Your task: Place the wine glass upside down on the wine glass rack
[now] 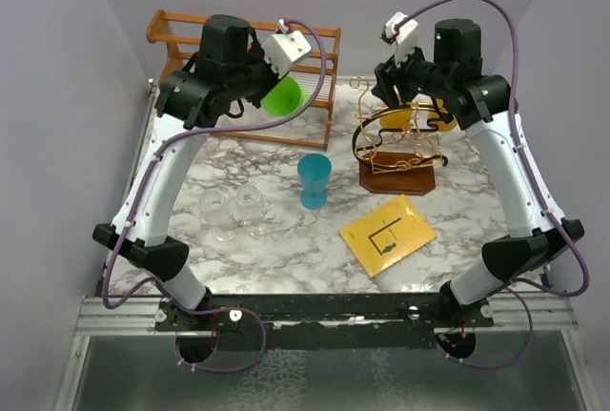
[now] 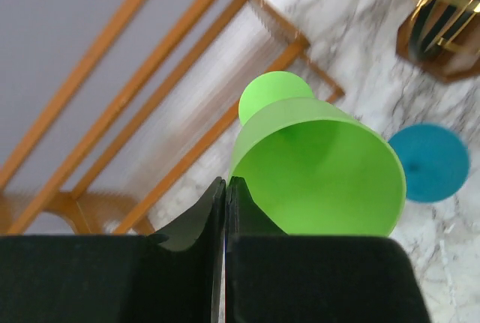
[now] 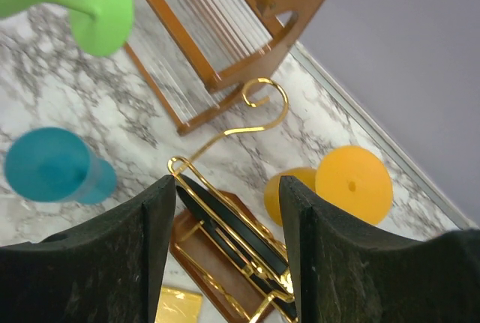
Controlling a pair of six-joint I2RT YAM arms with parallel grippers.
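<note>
Table (image 1: 286, 249) carried shelf (image 3: 300, 1) left and rack (image 1: 398, 178) right; right hand (image 3: 225, 184) hung released over the rack, left hand (image 2: 226, 188) clenched on green glass (image 2: 319, 173) rim, aloft by the shelf; likely risk was the thin pinch slipping mid-flip, or arms colliding at the rack.

Left claw (image 1: 271, 83) holding green glass (image 1: 284, 96) near shelf (image 1: 181, 28); right claw (image 1: 398, 98) above gold rack (image 1: 400, 149); teal glass (image 1: 314, 180) on table (image 1: 286, 249).
</note>
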